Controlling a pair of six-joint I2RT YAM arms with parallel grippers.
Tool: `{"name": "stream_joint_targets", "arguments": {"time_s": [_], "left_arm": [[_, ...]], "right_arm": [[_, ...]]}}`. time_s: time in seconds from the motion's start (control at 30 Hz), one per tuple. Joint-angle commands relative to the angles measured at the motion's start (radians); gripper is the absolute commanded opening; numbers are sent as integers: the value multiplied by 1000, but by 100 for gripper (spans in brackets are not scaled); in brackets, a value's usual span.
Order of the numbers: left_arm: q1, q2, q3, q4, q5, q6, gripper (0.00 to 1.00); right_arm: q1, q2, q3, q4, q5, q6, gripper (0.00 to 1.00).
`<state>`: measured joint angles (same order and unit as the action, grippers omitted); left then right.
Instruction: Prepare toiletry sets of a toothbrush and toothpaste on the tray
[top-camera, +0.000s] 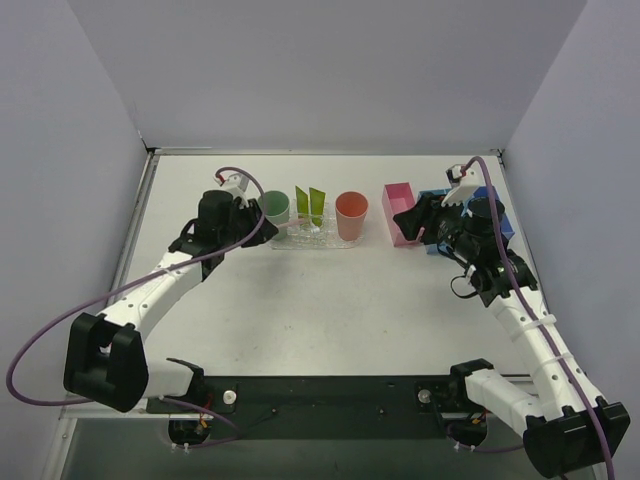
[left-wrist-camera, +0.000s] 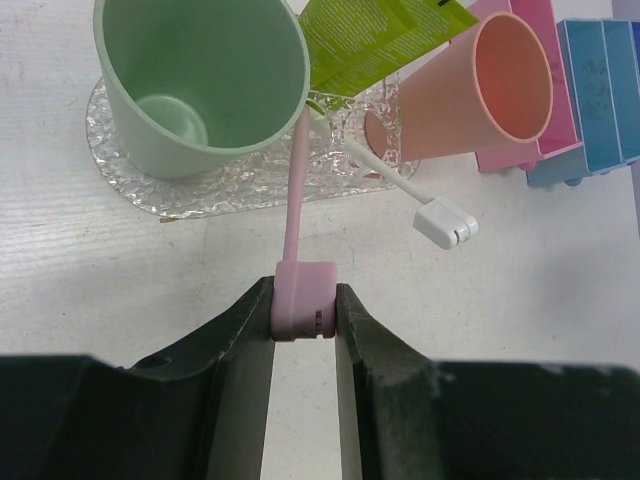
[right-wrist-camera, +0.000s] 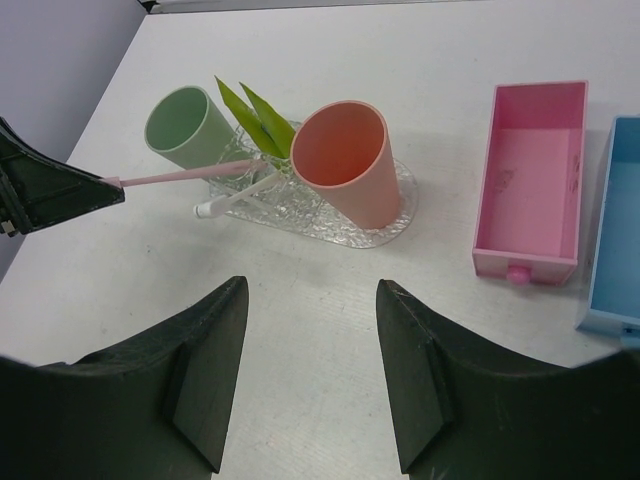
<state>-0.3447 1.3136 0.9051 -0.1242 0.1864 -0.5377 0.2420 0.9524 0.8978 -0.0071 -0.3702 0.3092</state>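
My left gripper (left-wrist-camera: 304, 300) is shut on the thick end of a slim pink toothbrush (left-wrist-camera: 294, 190). Its far tip reaches onto the clear bumpy tray (left-wrist-camera: 205, 195), between the green cup (left-wrist-camera: 200, 80) and the salmon cup (left-wrist-camera: 470, 90). Two lime-green tubes (left-wrist-camera: 365, 35) stand between the cups. A white toothbrush (left-wrist-camera: 400, 185) lies slanted with its head off the tray's front edge. In the top view the left gripper (top-camera: 258, 226) is just left of the tray (top-camera: 315, 240). My right gripper (right-wrist-camera: 310, 380) is open and empty, above bare table in front of the tray (right-wrist-camera: 300, 210).
A pink bin (right-wrist-camera: 530, 180) and a blue bin (right-wrist-camera: 615, 230), both open-topped, stand right of the tray; in the top view the right gripper (top-camera: 410, 222) hovers by the pink bin (top-camera: 395, 195). The left gripper (right-wrist-camera: 50, 190) shows at the right wrist view's left edge.
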Motion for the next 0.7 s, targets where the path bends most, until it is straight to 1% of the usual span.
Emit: {"name": "stream_joint_targets", "arguments": {"time_s": [0.0,0.67], "left_arm": [[-4,16,63,21,-16,18,0],[-25,108,120,-2,-48,58,0]], "right_arm": [[-7,19,3,29,5,-19,50],[-18,72,6,47,-9,-19,50]]}}
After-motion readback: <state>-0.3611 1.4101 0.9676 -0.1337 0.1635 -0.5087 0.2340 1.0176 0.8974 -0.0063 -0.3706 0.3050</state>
